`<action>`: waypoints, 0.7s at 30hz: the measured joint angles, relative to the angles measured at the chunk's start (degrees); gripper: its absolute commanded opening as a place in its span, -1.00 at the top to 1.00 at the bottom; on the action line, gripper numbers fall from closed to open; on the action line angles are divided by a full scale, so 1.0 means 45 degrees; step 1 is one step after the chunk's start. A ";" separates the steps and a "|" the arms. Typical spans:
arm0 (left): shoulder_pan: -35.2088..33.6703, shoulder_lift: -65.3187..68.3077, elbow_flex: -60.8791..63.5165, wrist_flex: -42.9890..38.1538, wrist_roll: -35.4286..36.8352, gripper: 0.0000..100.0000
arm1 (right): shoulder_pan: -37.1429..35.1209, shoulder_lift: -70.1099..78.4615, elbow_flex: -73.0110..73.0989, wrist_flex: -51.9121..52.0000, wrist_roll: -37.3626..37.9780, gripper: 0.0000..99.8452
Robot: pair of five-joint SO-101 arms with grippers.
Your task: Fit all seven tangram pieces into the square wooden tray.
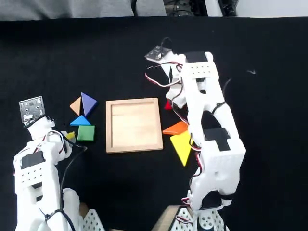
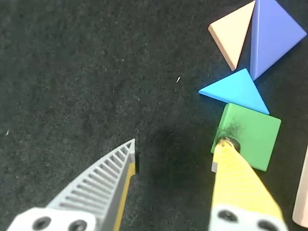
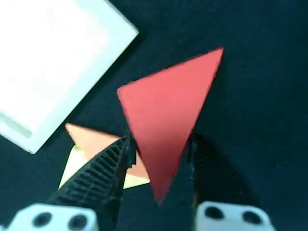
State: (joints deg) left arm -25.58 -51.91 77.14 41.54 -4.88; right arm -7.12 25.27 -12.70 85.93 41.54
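Observation:
The square wooden tray (image 1: 134, 142) lies mid-table with nothing in it; its pale corner (image 3: 57, 57) shows in the right wrist view. My right gripper (image 3: 159, 149) is opening around the red triangle (image 3: 166, 120), just off the tray's right edge (image 1: 168, 105). In front of it lie the orange piece (image 3: 89, 137) and the yellow triangle (image 3: 72, 168). My left gripper (image 2: 175, 154) is open over bare cloth, one fingertip (image 2: 224, 147) touching the green square (image 2: 250, 134). Beyond it sit the blue triangle (image 2: 236, 91), purple triangle (image 2: 274, 33) and tan triangle (image 2: 233, 31).
The black cloth (image 1: 269, 96) covers the whole table. Right of the tray, the orange piece (image 1: 175, 128) and yellow triangle (image 1: 182, 146) lie partly under the right arm (image 1: 211, 130). The left group of pieces (image 1: 83, 118) sits close to the tray.

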 measured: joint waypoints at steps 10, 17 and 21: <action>0.0000 0.0000 0.0000 0.0000 0.0000 0.48 | -0.0371 0.0000 0.0078 0.0723 -0.0274 0.30; 0.0000 0.0000 0.0000 0.0000 0.0000 0.48 | -0.1270 0.0000 0.2501 -0.2071 -0.4259 0.30; 0.0000 0.0000 0.0000 0.0000 0.0000 0.48 | -0.1270 0.0000 0.3028 -0.3087 -0.5998 0.30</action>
State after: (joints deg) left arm -25.58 -51.91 77.14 41.54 -4.88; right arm -12.84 25.27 0.92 72.04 14.55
